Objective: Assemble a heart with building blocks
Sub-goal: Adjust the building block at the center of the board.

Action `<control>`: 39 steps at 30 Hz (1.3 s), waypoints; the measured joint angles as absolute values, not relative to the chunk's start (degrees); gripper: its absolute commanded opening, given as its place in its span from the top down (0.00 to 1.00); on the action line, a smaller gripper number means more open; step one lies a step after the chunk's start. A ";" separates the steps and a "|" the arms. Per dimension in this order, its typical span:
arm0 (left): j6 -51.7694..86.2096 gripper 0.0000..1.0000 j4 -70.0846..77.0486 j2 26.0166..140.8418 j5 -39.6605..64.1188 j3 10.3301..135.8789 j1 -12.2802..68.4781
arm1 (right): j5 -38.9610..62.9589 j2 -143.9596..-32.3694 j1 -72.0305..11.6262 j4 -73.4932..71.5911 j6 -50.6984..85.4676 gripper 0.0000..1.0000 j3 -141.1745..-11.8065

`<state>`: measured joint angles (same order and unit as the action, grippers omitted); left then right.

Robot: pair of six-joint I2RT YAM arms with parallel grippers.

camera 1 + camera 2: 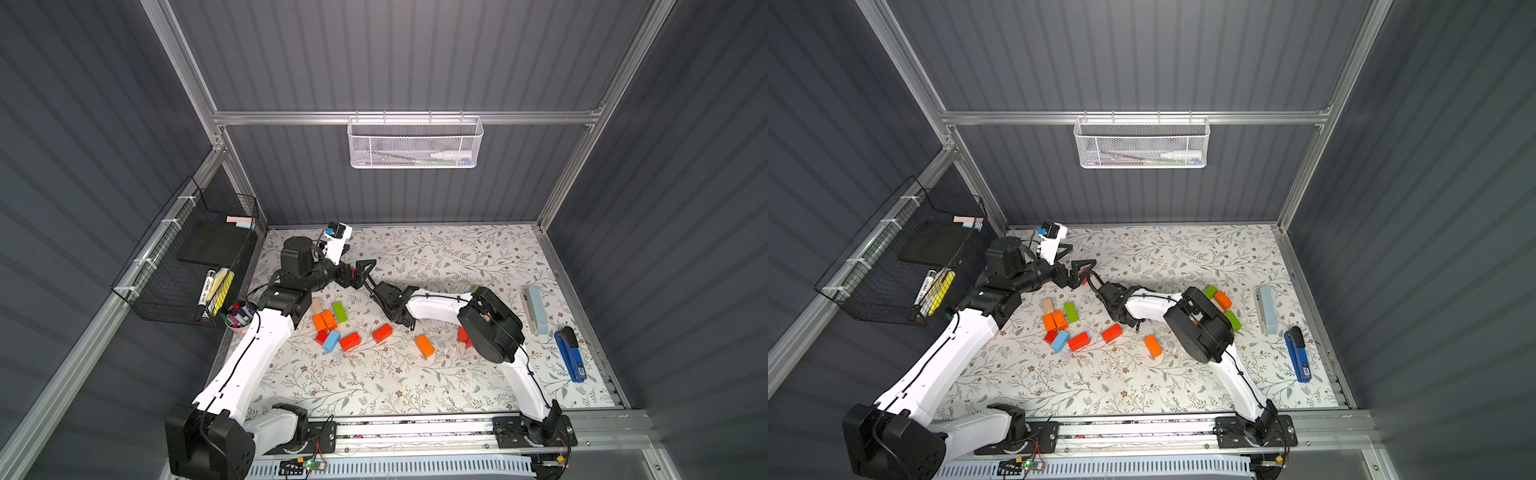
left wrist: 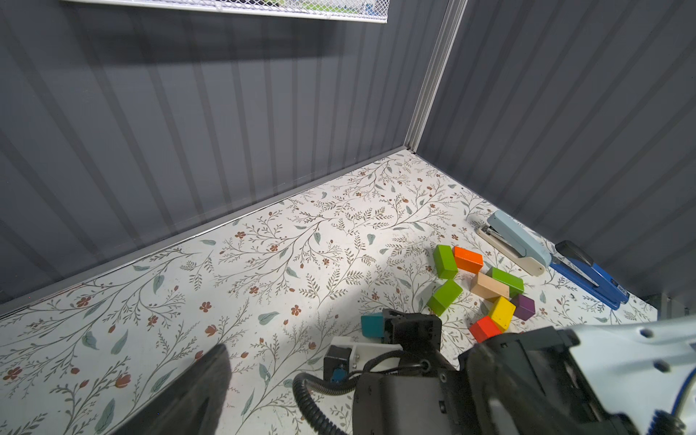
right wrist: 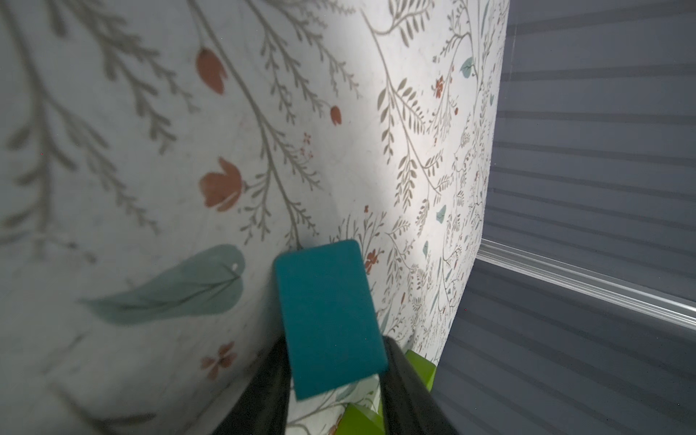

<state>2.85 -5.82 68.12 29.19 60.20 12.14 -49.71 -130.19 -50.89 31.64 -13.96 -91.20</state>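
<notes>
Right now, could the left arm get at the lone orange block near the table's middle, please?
Probably yes: the orange block lies in the open, the right arm passes behind it, and the left tool is open and empty.

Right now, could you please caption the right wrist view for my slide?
Teal block between the right gripper's jaws, floral mat behind, green blocks peeking past.
</notes>
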 measured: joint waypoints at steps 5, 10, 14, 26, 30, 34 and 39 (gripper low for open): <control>2.85 0.01 -5.82 68.12 29.19 60.20 12.05 | -47.40 -129.45 -50.96 31.90 -14.26 0.56 -91.20; 2.87 0.01 -5.82 68.12 29.19 60.20 12.05 | -43.55 -128.42 -51.11 32.38 -14.44 0.56 -91.18; 2.87 0.01 -5.82 68.12 29.19 60.20 12.05 | -41.52 -127.81 -51.35 32.95 -14.44 0.52 -91.20; 2.87 0.01 -5.82 68.12 29.19 60.20 12.05 | -33.26 -124.95 -52.21 33.63 -13.89 0.44 -90.32; 2.87 0.01 -5.82 68.12 29.19 60.20 12.05 | -29.93 -123.66 -51.24 34.11 -13.85 0.42 -90.11; 2.87 0.01 -5.82 68.12 29.19 60.20 12.05 | -23.81 -121.05 -48.36 35.14 -13.08 0.42 -90.11; 2.87 0.01 -5.82 68.12 29.19 60.20 12.05 | -13.26 -114.48 -41.23 34.76 -8.03 0.42 -89.56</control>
